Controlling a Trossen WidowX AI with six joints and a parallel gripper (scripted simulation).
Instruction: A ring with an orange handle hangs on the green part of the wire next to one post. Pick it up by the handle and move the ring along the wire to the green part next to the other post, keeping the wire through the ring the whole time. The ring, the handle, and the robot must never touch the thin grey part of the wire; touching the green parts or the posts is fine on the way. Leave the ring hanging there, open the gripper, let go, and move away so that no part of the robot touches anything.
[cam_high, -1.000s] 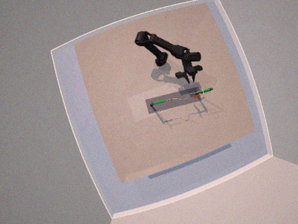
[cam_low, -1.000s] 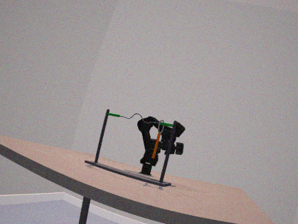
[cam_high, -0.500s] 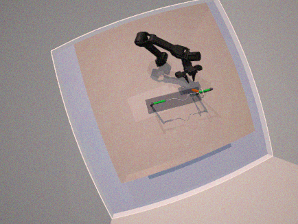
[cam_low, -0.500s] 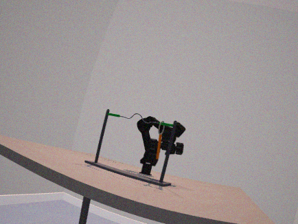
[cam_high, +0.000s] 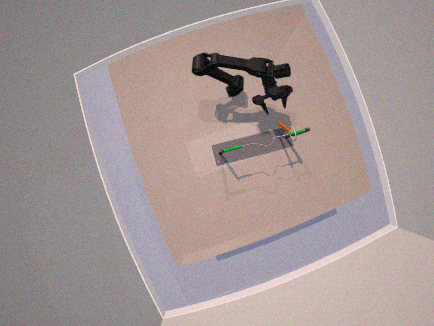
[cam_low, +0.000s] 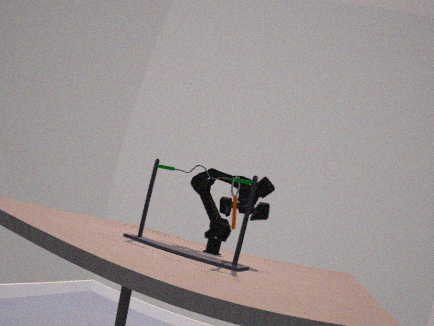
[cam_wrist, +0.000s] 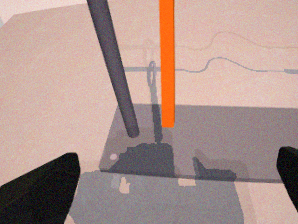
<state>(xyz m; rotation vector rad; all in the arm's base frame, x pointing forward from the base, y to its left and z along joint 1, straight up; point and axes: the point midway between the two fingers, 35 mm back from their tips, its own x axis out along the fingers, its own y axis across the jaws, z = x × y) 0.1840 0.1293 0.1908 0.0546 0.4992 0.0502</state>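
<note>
The ring (cam_high: 296, 133) (cam_low: 239, 187) hangs around the green part (cam_high: 301, 132) (cam_low: 243, 181) of the wire next to one post (cam_low: 245, 225) (cam_wrist: 115, 70). Its orange handle (cam_high: 283, 126) (cam_low: 233, 212) (cam_wrist: 167, 65) hangs below the wire, free of the fingers. My gripper (cam_high: 276, 109) (cam_wrist: 178, 160) is wide open and empty, on the robot's side of the wire. In the wrist view the handle is ahead, between the two fingers from left to right, and the ring is out of view. The other green part (cam_high: 232, 149) (cam_low: 166, 167) is at the far post (cam_low: 148, 200).
The thin grey wire (cam_high: 257, 144) (cam_low: 199, 166) runs in bends between the green parts. The posts stand on a dark base plate (cam_high: 250, 152) (cam_wrist: 240, 140) on the table (cam_high: 165, 200). The near post is left of the handle in the wrist view.
</note>
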